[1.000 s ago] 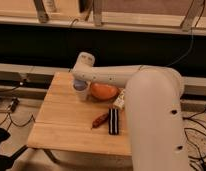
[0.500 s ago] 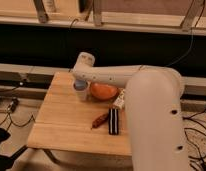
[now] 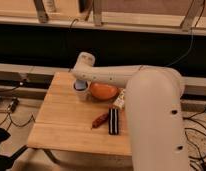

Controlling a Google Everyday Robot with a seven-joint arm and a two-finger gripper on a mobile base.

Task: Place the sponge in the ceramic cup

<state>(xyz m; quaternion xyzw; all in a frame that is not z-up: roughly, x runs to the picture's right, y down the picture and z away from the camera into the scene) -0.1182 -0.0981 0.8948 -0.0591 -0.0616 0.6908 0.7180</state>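
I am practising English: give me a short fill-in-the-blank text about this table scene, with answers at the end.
1. The gripper hangs directly ____ the ceramic cup.
2. The sponge at the cup's mouth is light ____.
3. The bowl beside the cup is ____.
4. The striped bar lies on the ____ table.
Answers: above, blue, orange, wooden.

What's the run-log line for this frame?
gripper: over cup | sponge: at cup mouth, released or held unclear | bowl: beside cup | task: unconfirmed
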